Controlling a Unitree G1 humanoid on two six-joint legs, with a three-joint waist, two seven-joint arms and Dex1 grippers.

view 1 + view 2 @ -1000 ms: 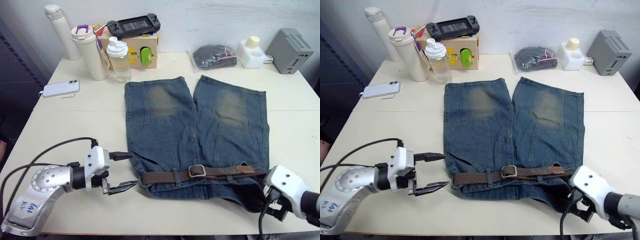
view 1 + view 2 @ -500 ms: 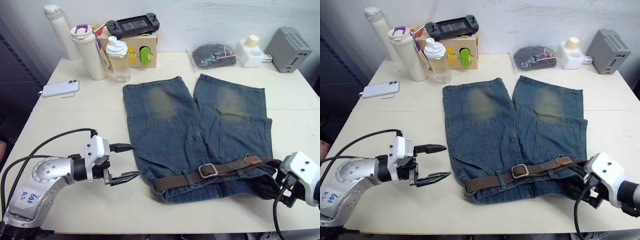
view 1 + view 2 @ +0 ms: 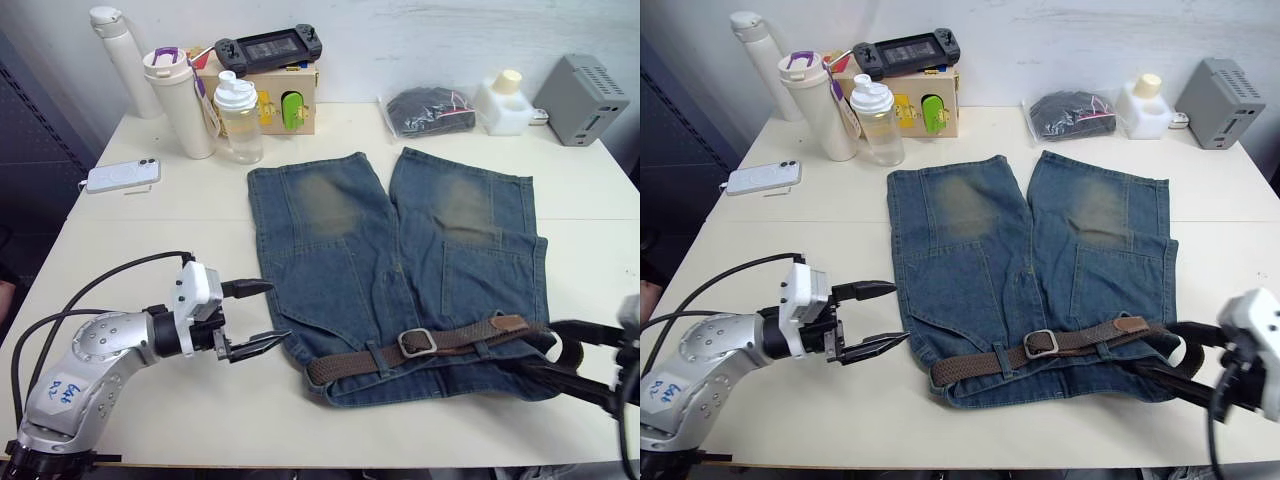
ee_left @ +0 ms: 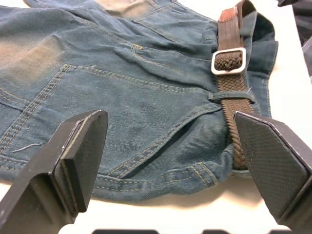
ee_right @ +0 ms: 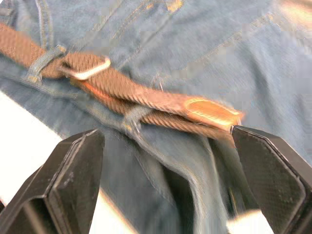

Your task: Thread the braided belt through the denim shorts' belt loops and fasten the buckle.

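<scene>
1. Left eye view showed the denim shorts flat in the middle of the table, with the braided belt along the near waistband and the buckle closed over it.
2. My left gripper stood apart, empty, just left of the shorts; my right gripper was also apart, at the right end.
3. I judged a risk: the near table edge was close, so a pull could drag the waistband over it.
4. Free room lay on the left; bottles stood far.
</scene>
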